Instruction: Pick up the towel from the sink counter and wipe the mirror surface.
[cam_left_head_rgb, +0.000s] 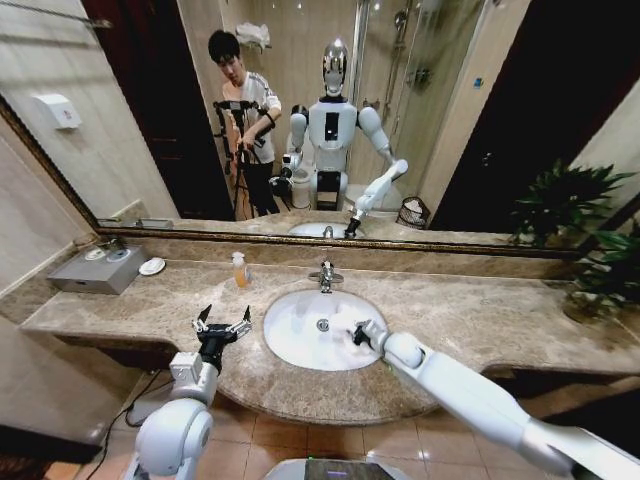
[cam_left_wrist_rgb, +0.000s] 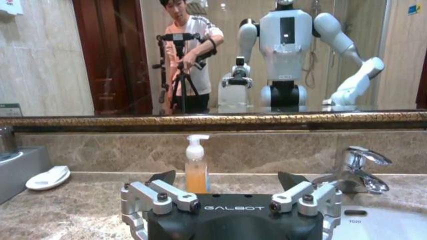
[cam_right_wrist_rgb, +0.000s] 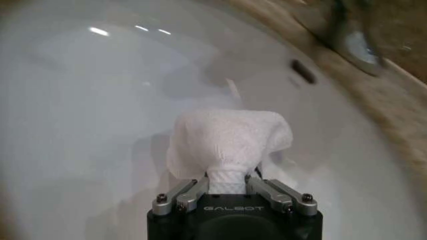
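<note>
Your small white terry towel sits bunched in the right claw, whose fingers are clenched on its gathered end, over the oval white basin just below the chrome faucet. In the head view that right claw reaches in from the basin's right rim, with the towel showing at its fingertips.

Around the basin runs the long brown-beige mottled marble tabletop, carrying a clear pump bottle of orange soap, a small white dish and a grey box to the left. Your left claw hovers released, fingers spread, over the tabletop's front edge left of the basin; from its own wrist view the left claw faces the soap bottle.

Behind it all, the large wall mirror with its thin bronze-gold frame is not yet touched.

Watch the lift: the faucet stands between towel and glass, and a straight path forward could snag the loose cloth on the spout. The grip holds only a narrow neck of fabric, so pressing hard on the mirror could pull the towel free.
</note>
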